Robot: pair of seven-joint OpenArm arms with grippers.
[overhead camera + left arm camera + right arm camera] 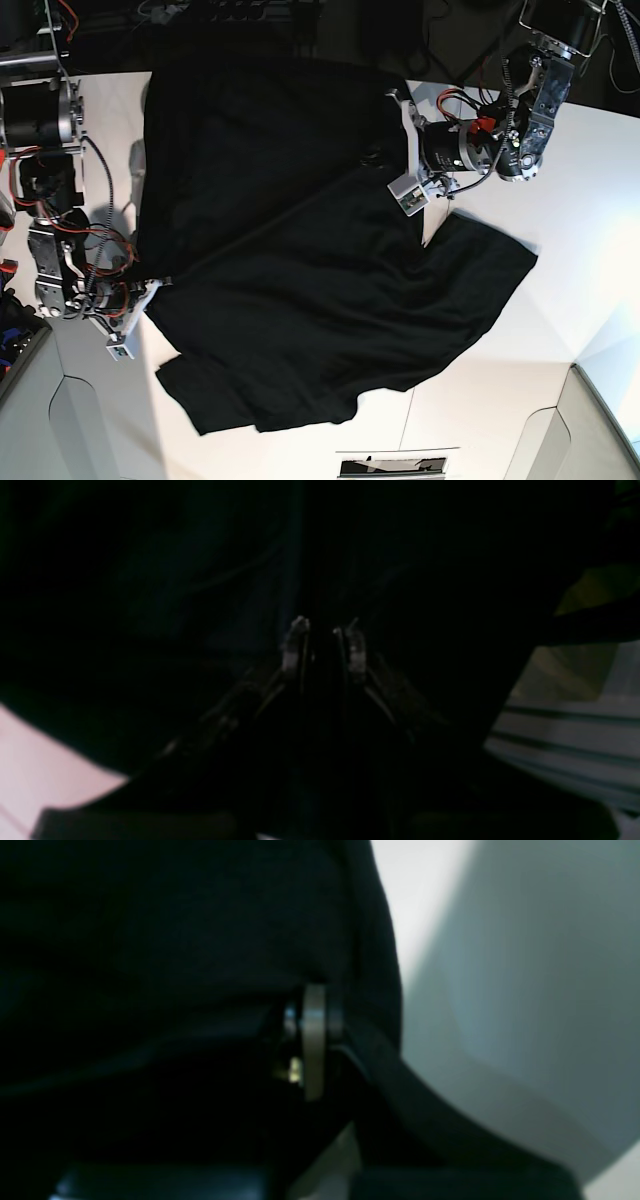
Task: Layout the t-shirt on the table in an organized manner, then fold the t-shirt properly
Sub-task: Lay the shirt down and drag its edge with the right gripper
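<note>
Between the 2 pincers, the t-shirt (pixel 320 270) is lying spread across most of the table (pixel 590 190), black and wrinkled, with a raised crease running from one pincer to the other. At the base view's right side, the left pincer (pixel 324 640) is pinching a thin fold of the black cloth, its 2 pale fingertips (pixel 295 647) sitting close together with fabric filling the narrow gap. At the opposite side, the right pincer (pixel 312 1040) is pressed together on the shirt's edge, with cloth bunching to one side of it and bare tabletop showing on the other. A sleeve or corner is trailing away beyond the left pincer toward the table's edge. The cloth is probably being stretched flat for layout. Uneven pulling could be dragging 1 side further than the other and leaving the shirt skewed; a thin pinch could be slipping free, since only a small fold is being held.
</note>
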